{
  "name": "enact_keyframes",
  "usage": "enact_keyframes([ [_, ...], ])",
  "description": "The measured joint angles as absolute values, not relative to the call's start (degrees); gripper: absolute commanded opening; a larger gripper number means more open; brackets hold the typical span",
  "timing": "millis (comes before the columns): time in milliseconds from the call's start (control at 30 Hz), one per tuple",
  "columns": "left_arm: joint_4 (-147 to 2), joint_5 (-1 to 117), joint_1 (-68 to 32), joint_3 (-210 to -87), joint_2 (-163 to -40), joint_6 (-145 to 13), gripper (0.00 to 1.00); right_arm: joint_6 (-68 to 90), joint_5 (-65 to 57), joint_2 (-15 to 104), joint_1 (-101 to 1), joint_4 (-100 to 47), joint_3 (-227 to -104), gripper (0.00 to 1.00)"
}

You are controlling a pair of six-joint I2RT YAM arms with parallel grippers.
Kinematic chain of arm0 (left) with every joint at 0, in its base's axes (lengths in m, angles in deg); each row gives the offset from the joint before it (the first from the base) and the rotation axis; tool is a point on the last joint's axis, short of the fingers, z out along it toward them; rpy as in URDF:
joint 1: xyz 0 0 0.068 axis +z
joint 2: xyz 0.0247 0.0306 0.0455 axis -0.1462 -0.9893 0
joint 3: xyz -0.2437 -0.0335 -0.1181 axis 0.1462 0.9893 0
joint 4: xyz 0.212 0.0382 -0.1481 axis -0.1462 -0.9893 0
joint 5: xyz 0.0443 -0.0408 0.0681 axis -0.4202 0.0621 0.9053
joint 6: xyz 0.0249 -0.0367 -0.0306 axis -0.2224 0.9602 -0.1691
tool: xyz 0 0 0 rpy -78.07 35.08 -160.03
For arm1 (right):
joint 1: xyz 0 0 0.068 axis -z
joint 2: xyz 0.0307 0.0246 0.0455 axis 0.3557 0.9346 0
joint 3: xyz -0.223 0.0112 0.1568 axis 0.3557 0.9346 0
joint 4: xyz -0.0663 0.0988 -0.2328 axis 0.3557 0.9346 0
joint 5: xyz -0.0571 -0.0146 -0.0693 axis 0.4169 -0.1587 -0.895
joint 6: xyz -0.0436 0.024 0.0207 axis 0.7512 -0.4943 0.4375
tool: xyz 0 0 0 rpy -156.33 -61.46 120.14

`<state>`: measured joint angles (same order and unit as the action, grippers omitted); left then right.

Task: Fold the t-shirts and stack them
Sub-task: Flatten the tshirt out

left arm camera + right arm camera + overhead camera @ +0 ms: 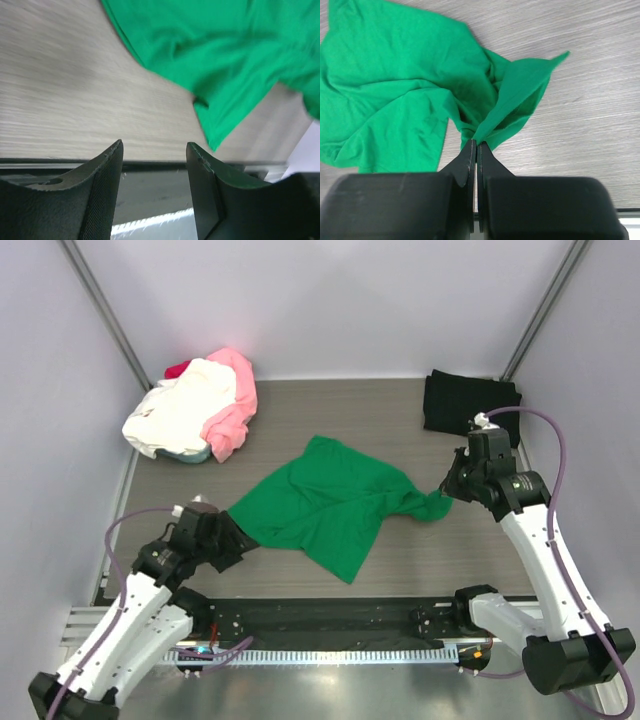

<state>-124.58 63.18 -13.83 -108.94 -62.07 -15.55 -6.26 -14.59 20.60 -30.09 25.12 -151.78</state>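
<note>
A bright green t-shirt point(325, 502) lies crumpled in the middle of the table. My right gripper point(447, 486) is shut on its right edge, and the cloth point(515, 105) runs up out of the pinched fingertips point(470, 150). My left gripper point(154, 150) stands open at the shirt's left corner point(240, 522), nothing between its fingers, with the green cloth point(220, 60) just beyond them. A black t-shirt point(465, 400) lies folded at the back right. A heap of pink point(235, 400), cream-white point(185, 410) and red point(178, 369) shirts sits at the back left.
Grey walls and metal posts point(100, 310) close in the wooden table point(330, 405). A black rail point(330, 618) runs along the near edge between the arm bases.
</note>
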Motion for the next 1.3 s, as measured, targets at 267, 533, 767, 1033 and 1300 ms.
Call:
enact_keyframes([
  [267, -116.4, 71.4, -38.6, -110.4, -78.7, -7.3, 0.57, -6.6, -16.7, 21.6, -30.1, 24.3, -149.2, 0.01],
  [533, -109.7, 77.1, -54.3, -130.5, -109.2, -8.0, 0.57, -6.5, -17.2, 21.6, -30.1, 24.0, -147.5, 0.01],
  [767, -108.1, 77.8, -58.5, -140.7, -121.9, -11.6, 0.53, -6.5, -17.6, 21.6, -30.1, 23.9, -146.3, 0.01],
  [1033, -110.6, 78.8, -63.1, -146.7, -130.9, -14.2, 0.47, -6.3, -19.1, 21.7, -30.1, 23.9, -146.1, 0.01],
  [1300, -113.9, 80.5, -65.5, -148.4, -134.6, -16.1, 0.22, -6.2, -20.2, 21.8, -30.1, 23.9, -145.9, 0.01],
])
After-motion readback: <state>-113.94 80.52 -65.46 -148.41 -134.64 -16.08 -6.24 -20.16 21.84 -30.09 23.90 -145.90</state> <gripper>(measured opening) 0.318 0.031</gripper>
